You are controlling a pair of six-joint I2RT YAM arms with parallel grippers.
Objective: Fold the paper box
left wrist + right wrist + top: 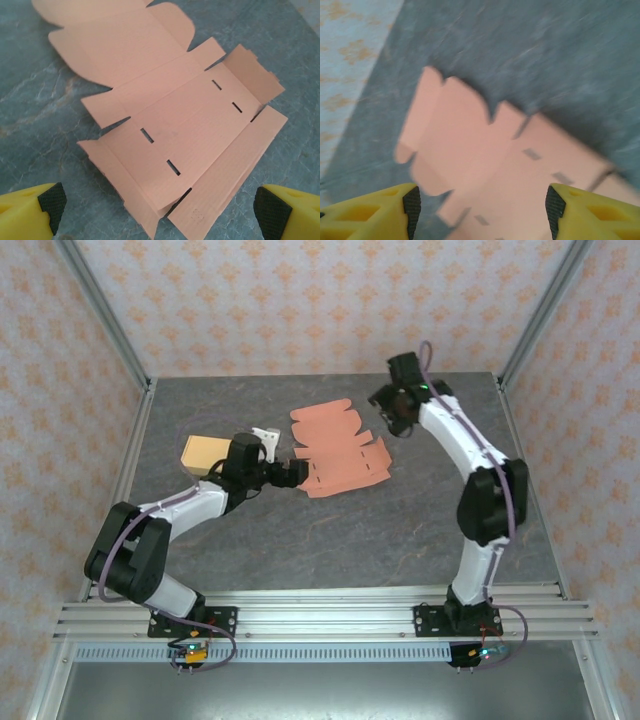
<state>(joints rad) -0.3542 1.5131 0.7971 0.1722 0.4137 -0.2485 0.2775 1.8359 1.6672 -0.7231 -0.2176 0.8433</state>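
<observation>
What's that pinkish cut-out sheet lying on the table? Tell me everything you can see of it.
The paper box is a salmon-pink cut-out sheet, seemingly thin ribbed cardboard, not yet folded up. It has long panels divided by creases, four short slots, side flaps, and rounded flaps at one end. It lies spread almost flat on the grey table, toward the back, with one end flap slightly lifted. The left tool and right tool are open; neither holds it.

Soft, even light leaves only faint shadows on the grey stone-patterned table. Motion blur smears the flat salmon-pink cardboard box blank in the right wrist view; the left wrist view is sharp.
</observation>
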